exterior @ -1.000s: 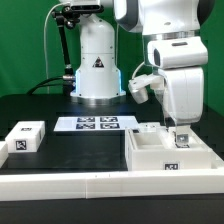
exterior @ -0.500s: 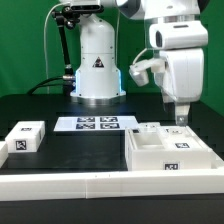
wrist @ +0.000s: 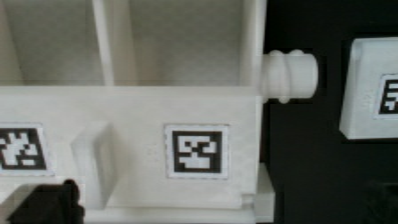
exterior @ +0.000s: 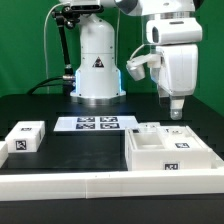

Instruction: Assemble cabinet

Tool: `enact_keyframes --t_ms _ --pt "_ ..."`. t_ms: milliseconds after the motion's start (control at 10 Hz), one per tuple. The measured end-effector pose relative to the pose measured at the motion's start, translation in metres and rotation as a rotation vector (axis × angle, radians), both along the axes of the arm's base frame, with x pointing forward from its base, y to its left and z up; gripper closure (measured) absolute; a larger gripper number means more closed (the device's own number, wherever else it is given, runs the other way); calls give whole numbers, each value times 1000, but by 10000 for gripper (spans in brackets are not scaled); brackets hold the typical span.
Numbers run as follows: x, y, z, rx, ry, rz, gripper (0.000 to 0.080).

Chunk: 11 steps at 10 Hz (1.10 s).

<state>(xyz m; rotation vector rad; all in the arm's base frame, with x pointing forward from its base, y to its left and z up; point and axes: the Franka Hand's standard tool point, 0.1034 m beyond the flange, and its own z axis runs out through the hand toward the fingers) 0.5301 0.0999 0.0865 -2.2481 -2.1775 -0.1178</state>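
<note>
The cabinet (exterior: pixel 170 152) is a large white open box with marker tags, lying at the exterior view's right. My gripper (exterior: pixel 176 112) hangs a little above its far right part, touching nothing and holding nothing. In the wrist view the cabinet (wrist: pixel 143 110) fills the left two thirds of the picture, showing inner dividers, two marker tags and a round peg (wrist: pixel 294 75) on its side. A dark fingertip (wrist: pixel 43 205) shows at the picture's edge, far to one side of the gripper (wrist: pixel 205 212), so the jaws stand wide apart and empty.
A small white tagged block (exterior: pixel 25 137) lies at the exterior view's left. The marker board (exterior: pixel 97 124) lies in front of the robot base (exterior: pixel 97 75). A white rail (exterior: pixel 90 184) runs along the table's near edge. Another white tagged piece (wrist: pixel 370 85) lies beside the cabinet.
My gripper has risen from down at the cabinet's far right part to a little above it. The cabinet and the other pieces have not moved.
</note>
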Motion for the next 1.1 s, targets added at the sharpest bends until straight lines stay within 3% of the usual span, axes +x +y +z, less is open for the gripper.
enact_keyframes --t_ms 200,400,700,1100 --pt "-4 1 -1 4 -7 -12 3" --pt "-34 3 -8 1 3 -12 3" --pt "-56 2 -13 -9 30 -4 3" --pt "-54 1 -14 -8 30 -6 3"
